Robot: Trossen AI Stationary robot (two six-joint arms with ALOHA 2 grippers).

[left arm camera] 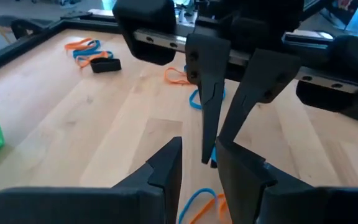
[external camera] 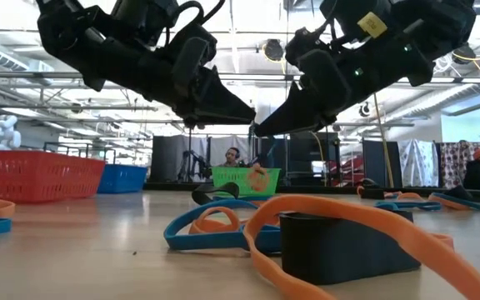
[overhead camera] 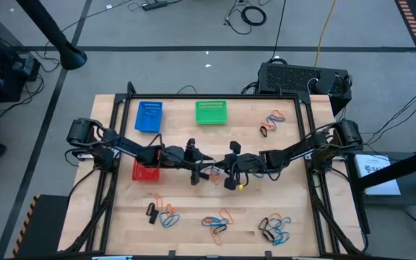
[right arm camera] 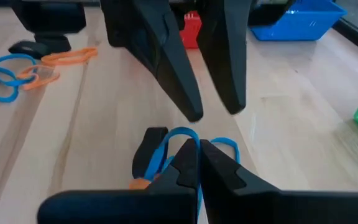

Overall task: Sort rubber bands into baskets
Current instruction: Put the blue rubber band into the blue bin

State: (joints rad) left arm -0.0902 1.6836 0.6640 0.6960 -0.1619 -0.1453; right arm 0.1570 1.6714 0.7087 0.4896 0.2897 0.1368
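Note:
Both arms meet over the table's middle. My right gripper is shut on a blue rubber band, clear of the tabletop in the low view. A black band and an orange one show beside it. My left gripper faces it, open, its fingertips just short of the right gripper's tip. The blue basket and green basket stand on the far side. The red basket sits half hidden under the left arm. My right gripper pinches the blue rubber band between its two fingertips, and the band's loop shows on both sides of them. The fingers slant down from the table's right side. Whether the black and orange bands hang with it or lie on the table, I cannot tell.
Loose heaps of blue, orange and black bands lie at the far right and along the near edge. A dark frame borders the wooden table. People show in the room beyond in the low view.

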